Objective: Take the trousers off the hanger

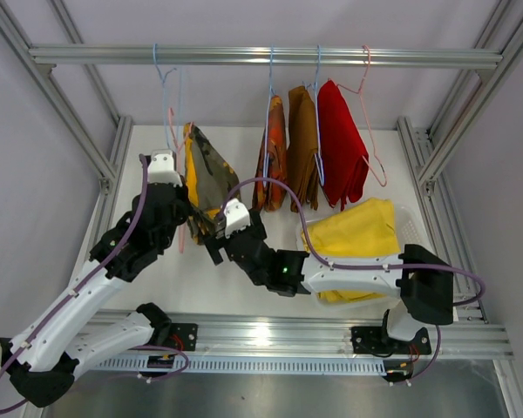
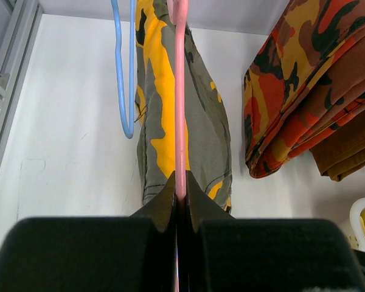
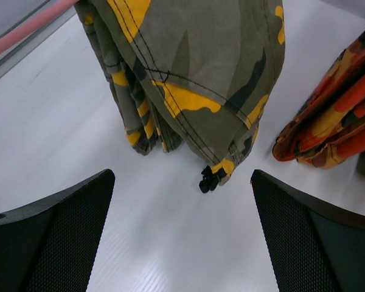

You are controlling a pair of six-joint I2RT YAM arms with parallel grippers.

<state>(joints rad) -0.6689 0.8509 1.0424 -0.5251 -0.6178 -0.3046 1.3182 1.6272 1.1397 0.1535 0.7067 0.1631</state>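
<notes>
Over our white counter (image 1: 200,298), the camouflage trousers (image 1: 205,178) hang below the left part of the rail (image 1: 401,57), with a pink hanger (image 2: 180,91) wire against them. Our left pincer (image 2: 180,193) is clamped tight on that wire. Our right pincer (image 3: 182,182) gapes wide and empty, near the trousers' lower hem.

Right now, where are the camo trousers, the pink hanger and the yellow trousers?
camo trousers (image 3: 194,67): right wrist view, middle of the hanging cloth.
pink hanger (image 2: 180,121): left wrist view, its straight bar.
yellow trousers (image 1: 362,228): top view, upper fold.
</notes>
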